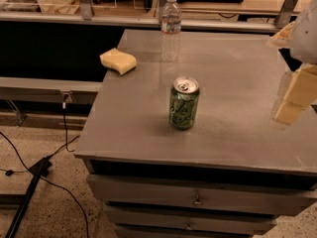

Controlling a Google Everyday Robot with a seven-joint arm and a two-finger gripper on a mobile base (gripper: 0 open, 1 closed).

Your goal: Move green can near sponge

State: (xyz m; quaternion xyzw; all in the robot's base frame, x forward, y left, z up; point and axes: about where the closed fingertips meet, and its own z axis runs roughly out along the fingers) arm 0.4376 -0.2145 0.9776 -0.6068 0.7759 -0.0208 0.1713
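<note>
The green can point(184, 103) stands upright near the middle of the grey table point(233, 68), its silver top and pull tab showing. The pale yellow sponge point(118, 61) lies near the table's far left edge, well apart from the can. My gripper point(295, 97), with beige pads, hangs above the table at the right edge of the view, to the right of the can and not touching it. Its upper part is cut off by the frame edge.
A clear plastic water bottle point(171, 28) stands at the back of the table, behind the can and right of the sponge. Drawers point(198, 200) front the table. Cables point(59, 148) and a black stand leg lie on the floor at left. Shelving runs behind.
</note>
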